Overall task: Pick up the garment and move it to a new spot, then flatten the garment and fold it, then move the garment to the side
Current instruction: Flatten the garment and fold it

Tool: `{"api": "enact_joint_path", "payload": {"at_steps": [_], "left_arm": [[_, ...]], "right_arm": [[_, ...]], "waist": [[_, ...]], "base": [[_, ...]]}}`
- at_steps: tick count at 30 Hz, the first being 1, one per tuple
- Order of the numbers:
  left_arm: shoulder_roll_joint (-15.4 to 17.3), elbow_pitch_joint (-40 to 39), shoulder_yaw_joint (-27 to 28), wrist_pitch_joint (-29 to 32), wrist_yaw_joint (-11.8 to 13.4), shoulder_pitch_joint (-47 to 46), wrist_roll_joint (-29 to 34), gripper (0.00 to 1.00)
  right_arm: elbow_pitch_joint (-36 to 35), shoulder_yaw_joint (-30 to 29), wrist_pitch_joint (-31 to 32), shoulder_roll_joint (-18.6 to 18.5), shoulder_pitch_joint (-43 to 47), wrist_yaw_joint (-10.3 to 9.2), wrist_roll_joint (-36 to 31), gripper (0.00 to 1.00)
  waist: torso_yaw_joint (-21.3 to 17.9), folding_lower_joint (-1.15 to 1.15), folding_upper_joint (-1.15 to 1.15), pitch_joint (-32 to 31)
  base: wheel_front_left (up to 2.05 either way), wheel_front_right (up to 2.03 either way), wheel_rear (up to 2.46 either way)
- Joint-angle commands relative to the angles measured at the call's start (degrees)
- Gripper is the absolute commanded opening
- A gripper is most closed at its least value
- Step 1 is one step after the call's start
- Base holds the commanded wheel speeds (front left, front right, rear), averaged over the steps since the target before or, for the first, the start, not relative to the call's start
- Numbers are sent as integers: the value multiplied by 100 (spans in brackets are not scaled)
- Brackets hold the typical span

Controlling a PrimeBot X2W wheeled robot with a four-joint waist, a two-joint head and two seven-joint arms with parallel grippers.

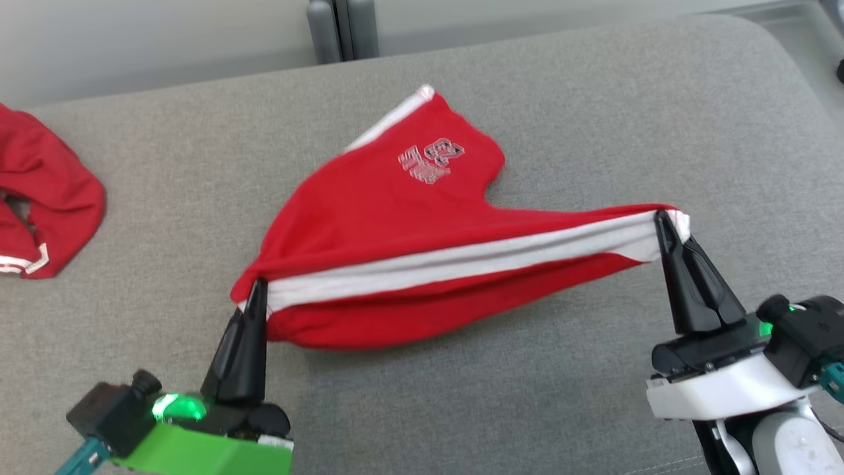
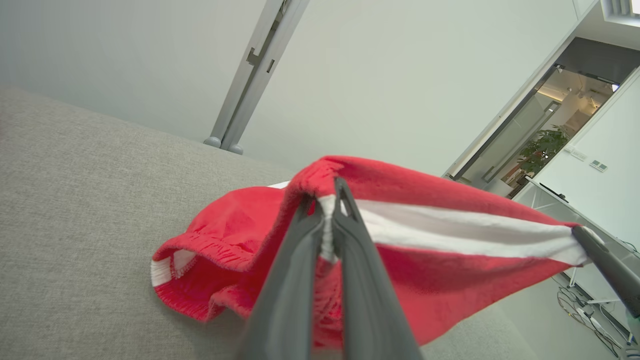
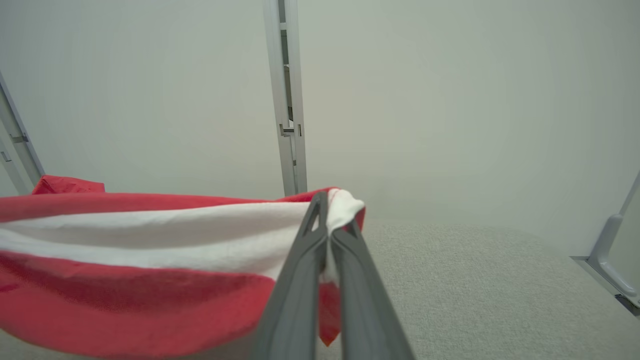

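The garment, red with a white stripe and outlined block lettering near its far end, hangs stretched between my two grippers above the grey padded surface. My left gripper is shut on its left corner; the left wrist view has the fingers pinching the white stripe of the garment at the gripper. My right gripper is shut on the right corner, with white cloth bunched at its tip over the garment. The far part of the cloth rests on the surface.
A second red cloth with striped trim lies crumpled at the left edge of the surface. Behind the surface stand a pale wall and a grey upright post. Bare surface lies in front of and to the right of the garment.
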Motion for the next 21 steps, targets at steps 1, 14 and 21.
{"api": "enact_joint_path", "payload": {"at_steps": [1, 14, 21], "left_arm": [[-17, -109, 14, 2, 55, 208, -40, 0], [-496, 581, -276, 240, 131, 281, -556, 0], [-942, 1361, -167, 148, 33, -491, -891, 0]], "right_arm": [[-190, -62, 116, 17, 164, -7, -60, 0], [591, 11, 749, -295, -432, -7, -111, 0], [1773, 508, 941, -836, -1853, -7, 100, 0]], "waist": [[4, 0, 0, -268], [529, 0, 0, 45], [911, 0, 0, 496]], "base": [[0, 0, 0], [0, 0, 0], [0, 0, 0]]}}
